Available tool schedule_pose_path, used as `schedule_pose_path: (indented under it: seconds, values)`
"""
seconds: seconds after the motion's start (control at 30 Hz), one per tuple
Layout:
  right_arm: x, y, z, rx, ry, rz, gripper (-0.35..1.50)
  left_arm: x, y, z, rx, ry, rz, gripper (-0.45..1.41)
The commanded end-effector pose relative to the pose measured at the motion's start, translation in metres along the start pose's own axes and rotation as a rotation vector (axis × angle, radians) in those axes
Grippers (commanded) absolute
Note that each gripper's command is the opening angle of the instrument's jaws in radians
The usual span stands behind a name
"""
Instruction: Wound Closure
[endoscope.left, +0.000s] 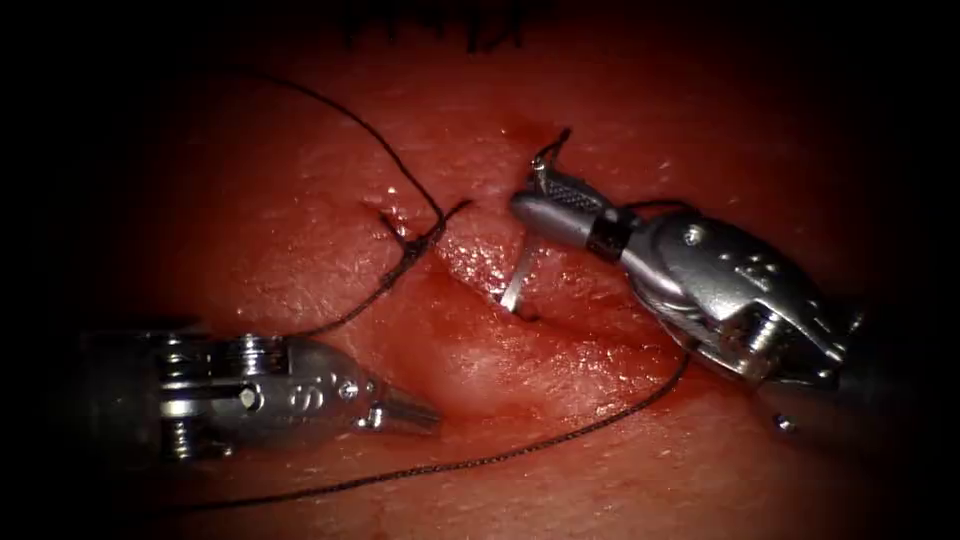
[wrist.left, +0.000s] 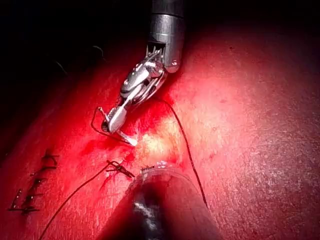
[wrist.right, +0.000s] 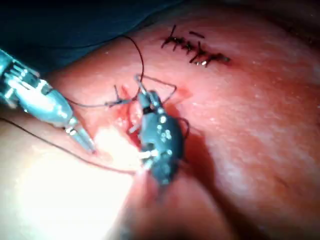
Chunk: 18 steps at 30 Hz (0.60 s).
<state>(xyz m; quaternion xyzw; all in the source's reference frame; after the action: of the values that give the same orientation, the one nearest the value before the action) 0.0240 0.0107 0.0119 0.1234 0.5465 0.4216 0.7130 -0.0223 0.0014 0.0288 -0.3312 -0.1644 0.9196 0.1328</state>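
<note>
Right tool (endoscope.left: 540, 190) first: its jaws are clamped on the curved needle (endoscope.left: 519, 280), gripping it near one end, on the right side of the cut (endoscope.left: 480, 330). From that grip the bright steel runs down and dips its other end into the tissue (endoscope.left: 300, 230) at the cut's right lip. The needle's dark thread leaves its end just past the jaw tips and loops back down.

Over to the left tool (endoscope.left: 425, 413): jaws together, holding nothing, tip lying low beside the near end of the cut and well apart from the needle.

Between the two, on the left lip, sits a knot (endoscope.left: 410, 245) with short cut ends. One strand of thread (endoscope.left: 350, 120) rises from it up and away to the left. Another long strand (endoscope.left: 480, 460) sweeps across the near tissue, passing under the right tool's wrist.

Further out, in the left wrist view, a row of dark finished stitches (wrist.left: 30, 192) lies along the tissue. Red fluid (endoscope.left: 520, 360) glistens in the open cut.
</note>
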Motion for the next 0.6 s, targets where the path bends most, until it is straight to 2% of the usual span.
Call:
schedule_pose_path:
  seconds: [0.03,0.33,0.6]
  values:
    - [-0.0008,-0.0004,0.0009,0.029,-0.006,0.032,-0.35,0.0000,-0.0001,0.0006,-0.003,0.001,0.002,-0.40]
    - [-0.0009,-0.0003,0.0010,0.099,0.050,0.197,-0.35,-0.0002,-0.0002,0.0005,-0.004,0.001,0.004,-0.40]
    - [-0.0014,-0.0004,0.0012,0.155,0.041,0.324,-0.35,-0.0002,-0.0002,0.0005,-0.004,0.001,0.004,-0.40]
